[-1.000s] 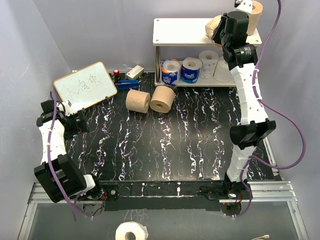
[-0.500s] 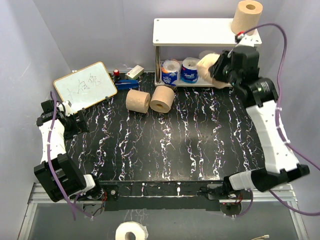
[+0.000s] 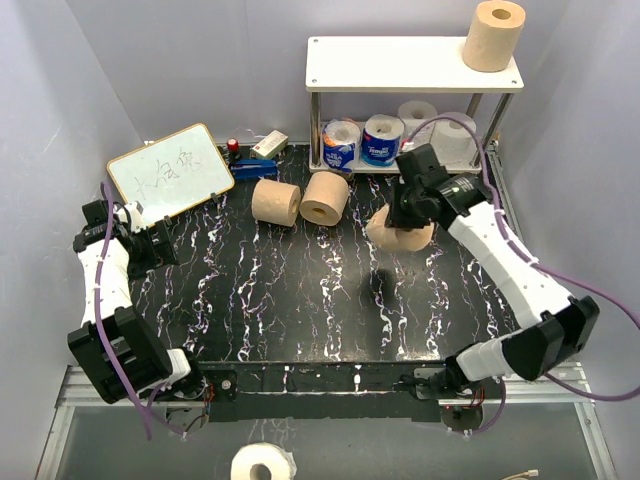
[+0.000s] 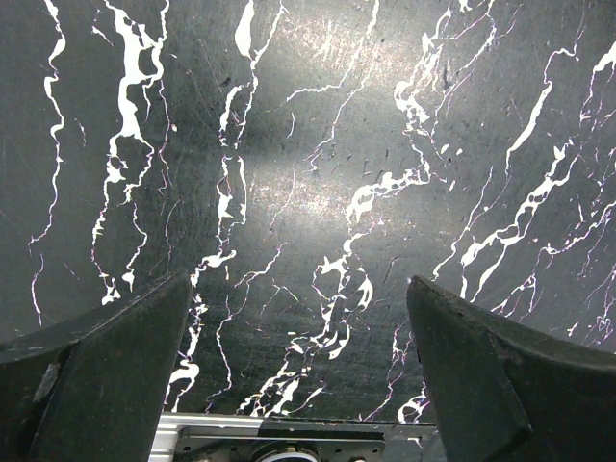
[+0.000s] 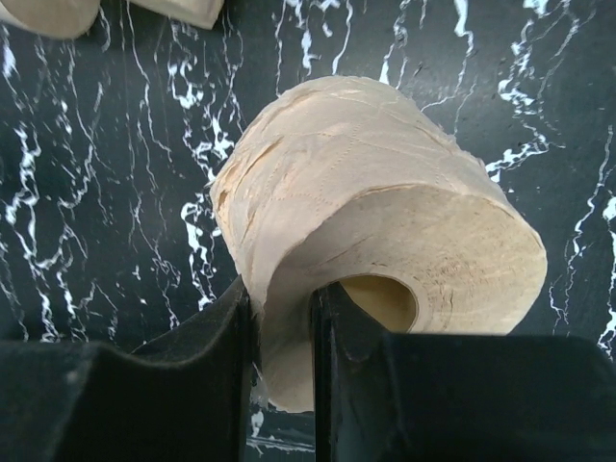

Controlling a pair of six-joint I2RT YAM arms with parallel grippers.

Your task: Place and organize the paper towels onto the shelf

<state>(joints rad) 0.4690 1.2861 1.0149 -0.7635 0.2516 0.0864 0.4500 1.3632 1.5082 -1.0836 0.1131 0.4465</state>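
Observation:
My right gripper (image 3: 405, 220) is shut on the wall of a tan-brown roll (image 3: 398, 232), one finger in its core, the other outside, as the right wrist view (image 5: 385, 241) shows. It holds the roll above the dark table, in front of the shelf (image 3: 400, 65). One tan roll (image 3: 494, 35) stands on the shelf's cream top at the right. Two tan rolls (image 3: 276, 203) (image 3: 325, 197) lie on the table. Two blue-wrapped rolls (image 3: 341, 143) (image 3: 382, 138) and two white rolls (image 3: 416, 113) (image 3: 455, 135) stand on the lower board. My left gripper (image 4: 298, 385) is open and empty over the table.
A white writing board (image 3: 170, 171) leans at the back left, with a small box (image 3: 269, 146) and a blue object (image 3: 256, 171) beside it. Another white roll (image 3: 262, 464) lies below the table's near edge. Grey walls close in left, right and behind.
My right arm has swung down and left from the shelf's top to above the table, carrying the tan roll with it. The left arm has not moved.

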